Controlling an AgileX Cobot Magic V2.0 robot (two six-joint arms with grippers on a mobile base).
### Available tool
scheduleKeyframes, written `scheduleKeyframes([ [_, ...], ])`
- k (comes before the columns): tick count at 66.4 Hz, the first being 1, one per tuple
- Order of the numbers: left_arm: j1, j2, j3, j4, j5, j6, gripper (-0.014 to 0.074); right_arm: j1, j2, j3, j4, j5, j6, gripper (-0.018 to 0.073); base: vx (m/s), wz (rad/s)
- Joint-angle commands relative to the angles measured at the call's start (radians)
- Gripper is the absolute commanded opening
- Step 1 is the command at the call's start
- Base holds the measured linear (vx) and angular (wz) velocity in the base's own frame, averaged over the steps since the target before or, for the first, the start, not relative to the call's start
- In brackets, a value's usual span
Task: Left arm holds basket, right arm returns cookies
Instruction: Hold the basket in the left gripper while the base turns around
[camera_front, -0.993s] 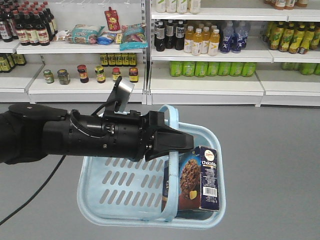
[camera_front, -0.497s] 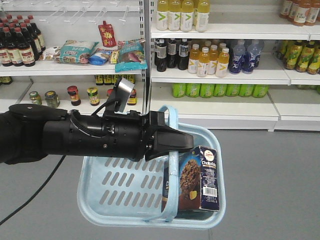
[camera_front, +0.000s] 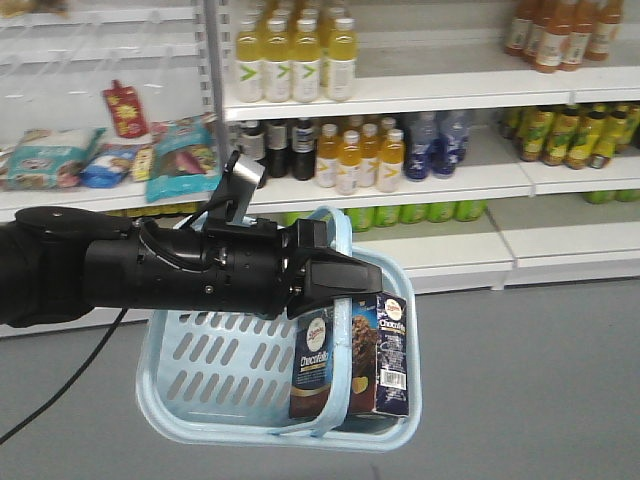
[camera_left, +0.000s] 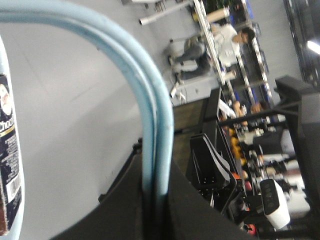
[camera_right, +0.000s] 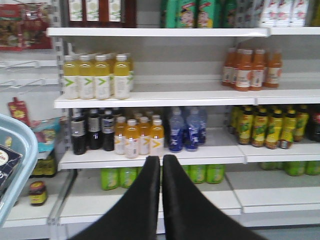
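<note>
Left claw (camera_front: 352, 285) clamped on the hoop handle (camera_left: 152, 107) of the basket (camera_front: 205, 355), which hangs clear of the floor in front of the shelves (camera_front: 400, 180). Cookies (camera_front: 350, 365) stand upright inside the basket, below the handle. Right claw (camera_right: 161, 160), near the basket's rim, has its fingers pressed together and holds nothing.

Place: you are in a shop | Why: you see long white shelves (camera_right: 175, 97) in rows | Drinks: yellow bottles (camera_right: 95, 75) and orange bottles (camera_right: 250, 70) stand side by side, many the same | Food: snack bags (camera_front: 180, 158) | Also: a blue basket (camera_front: 165, 345), a grey floor (camera_front: 540, 380)
</note>
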Motion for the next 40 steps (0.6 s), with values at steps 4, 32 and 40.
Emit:
scheduleKeyframes([
  [4, -0.003, -0.045, -0.037, -0.112, 0.065, 0.009, -0.0006, -0.003, -0.011, 0.003, -0.007, -0.071, -0.008, -0.0003, 0.37, -0.83],
  [32, -0.003, -0.045, -0.037, -0.112, 0.055, 0.009, -0.0006, -0.003, -0.011, 0.003, -0.007, -0.071, -0.008, -0.0003, 0.32, -1.01],
  [40, -0.003, -0.045, -0.037, -0.112, 0.053, 0.009, -0.0006, -0.003, -0.011, 0.003, -0.007, -0.071, -0.008, -0.0003, 0.28, -0.96],
])
